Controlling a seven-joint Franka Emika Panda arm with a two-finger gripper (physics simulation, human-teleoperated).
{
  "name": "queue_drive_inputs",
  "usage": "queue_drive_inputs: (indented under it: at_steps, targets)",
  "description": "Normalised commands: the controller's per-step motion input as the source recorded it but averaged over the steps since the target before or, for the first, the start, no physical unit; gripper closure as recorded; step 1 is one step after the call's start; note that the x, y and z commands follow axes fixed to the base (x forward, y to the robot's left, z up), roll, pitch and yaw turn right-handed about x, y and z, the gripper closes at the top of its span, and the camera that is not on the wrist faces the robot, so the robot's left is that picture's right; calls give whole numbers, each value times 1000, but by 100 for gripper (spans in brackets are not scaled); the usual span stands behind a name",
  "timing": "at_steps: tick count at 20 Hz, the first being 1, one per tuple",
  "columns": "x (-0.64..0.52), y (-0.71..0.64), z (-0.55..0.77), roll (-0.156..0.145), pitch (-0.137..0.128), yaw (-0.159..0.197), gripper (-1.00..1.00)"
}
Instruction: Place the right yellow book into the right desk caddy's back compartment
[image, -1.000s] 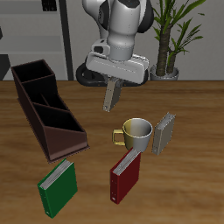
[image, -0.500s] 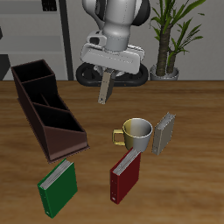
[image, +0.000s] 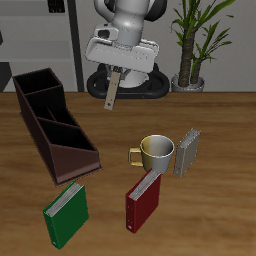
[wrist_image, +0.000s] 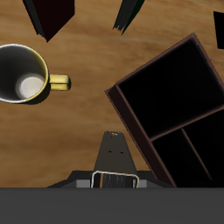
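Aloft, pincer (image: 113, 83) clamped on right yellow book (image: 112, 90), book hanging beneath fingers

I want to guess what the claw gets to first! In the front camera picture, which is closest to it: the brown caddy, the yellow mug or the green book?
Measured from the claw:
1. Caddy, its tall back end beside the claw.
2. Mug, mid-table.
3. Green book, by the front edge.

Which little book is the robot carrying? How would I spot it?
Find the long dark desk caddy on the wooden table. To the right of it, up in the air, the hand grips a thin tan book; its twin stands beside the mug.
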Motion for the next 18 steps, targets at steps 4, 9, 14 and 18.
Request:
queue_drive_inputs:
  at_steps: [4, 9, 14, 18]
  targets:
    - [11, -119, 228, -34, -7, 123, 100]
    - [-30, -58, 152, -28, -12, 137, 100]
    - [-46, 3, 84, -35, 3, 110, 100]
    - [-117, 47, 165, -14, -29, 73, 100]
